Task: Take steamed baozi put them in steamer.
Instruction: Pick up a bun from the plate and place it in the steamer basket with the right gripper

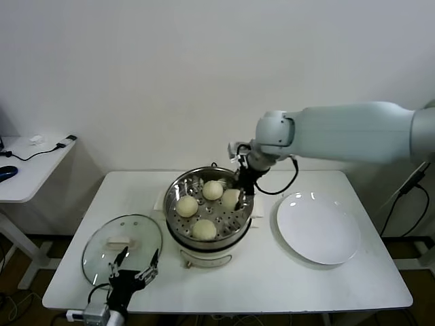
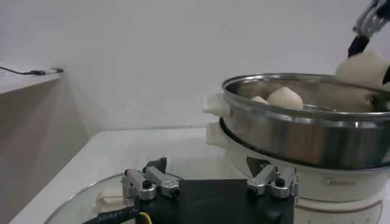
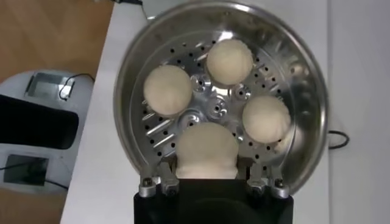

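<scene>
Down front, left gripper idles open over the glass lid. Big steel steamer holds three buns; right gripper pinches the fourth bun inside its rim. Looks soft, light, squashable: hold its sides gently.

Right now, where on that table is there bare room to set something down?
Bare table lies left of the steamer, behind the glass lid, and along the front edge below the empty white plate. The steamer is crowded: three baozi inside, and the right gripper holding a fourth.
</scene>
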